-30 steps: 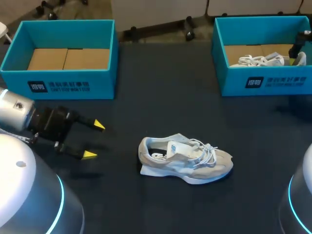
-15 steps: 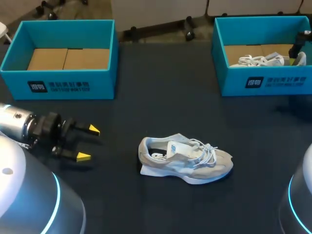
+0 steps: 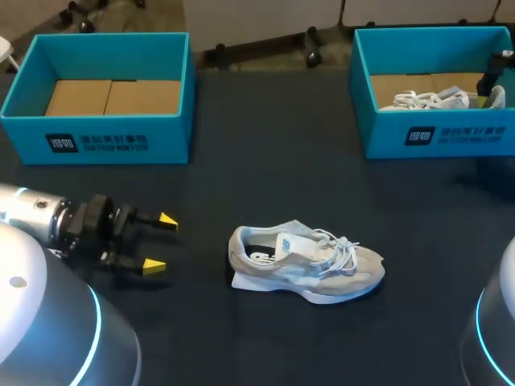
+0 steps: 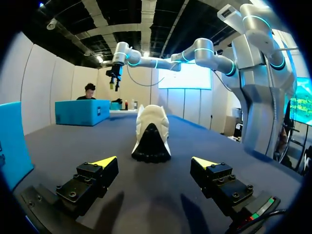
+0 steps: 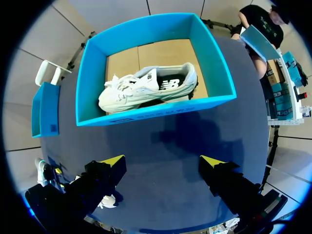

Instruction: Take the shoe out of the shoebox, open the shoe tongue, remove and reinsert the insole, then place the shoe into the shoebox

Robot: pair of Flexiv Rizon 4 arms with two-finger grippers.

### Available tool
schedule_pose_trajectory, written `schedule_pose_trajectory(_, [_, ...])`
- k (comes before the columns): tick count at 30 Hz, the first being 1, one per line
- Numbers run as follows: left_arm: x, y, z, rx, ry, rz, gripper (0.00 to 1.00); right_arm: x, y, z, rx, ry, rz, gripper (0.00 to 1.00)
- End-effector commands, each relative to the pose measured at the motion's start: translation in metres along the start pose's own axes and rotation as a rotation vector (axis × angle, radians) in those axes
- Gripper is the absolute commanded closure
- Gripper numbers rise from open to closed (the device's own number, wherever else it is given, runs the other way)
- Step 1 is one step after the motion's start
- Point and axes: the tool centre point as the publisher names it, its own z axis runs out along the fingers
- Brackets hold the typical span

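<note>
A grey-and-white shoe (image 3: 306, 265) lies on its sole in the middle of the dark table, toe to the right, tongue and laces loose. My left gripper (image 3: 159, 242) stands open to its left, low over the table and apart from it. In the left wrist view the shoe's heel (image 4: 152, 134) is straight ahead of the open left gripper (image 4: 153, 161). A second white shoe (image 5: 146, 87) lies inside the right blue shoebox (image 5: 156, 113). My right gripper (image 5: 163, 161) hangs open high above the table just in front of that box, holding nothing.
An empty blue shoebox (image 3: 96, 141) with a cardboard floor stands at the back left. The right shoebox (image 3: 451, 133) stands at the back right, with part of my right arm (image 3: 492, 76) across its right side in the head view.
My left gripper drew back to the left, then came forward again toward the shoe, ending slightly nearer the table's front. The shoe and the right arm have not moved.
</note>
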Motion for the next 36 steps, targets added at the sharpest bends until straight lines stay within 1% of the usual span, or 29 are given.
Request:
schedule_pose_trajectory(1, [0.004,-0.005,0.017,-0.012,-0.029,-0.005,0.0,0.0,0.0,0.0,0.0,0.0,0.001,0.0])
schedule_pose_trajectory(10, [0.003,-0.008,0.052,0.008,-0.025,-0.028,0.0,0.0,0.0,0.0,0.0,0.0,0.001,0.0])
schedule_pose_trajectory(19, [-0.002,-0.007,0.087,0.002,-0.024,-0.023,0.0,0.0,0.0,0.0,0.0,0.0,0.001,0.0])
schedule_pose_trajectory(27, [-0.002,-0.006,0.102,-0.003,-0.021,-0.022,0.0,0.0,0.0,0.0,0.0,0.0,0.001,0.0])
schedule_pose_trajectory(36, [-0.007,-0.003,0.112,0.005,-0.035,-0.04,0.0,0.0,0.0,0.0,0.0,0.0,0.001,0.0])
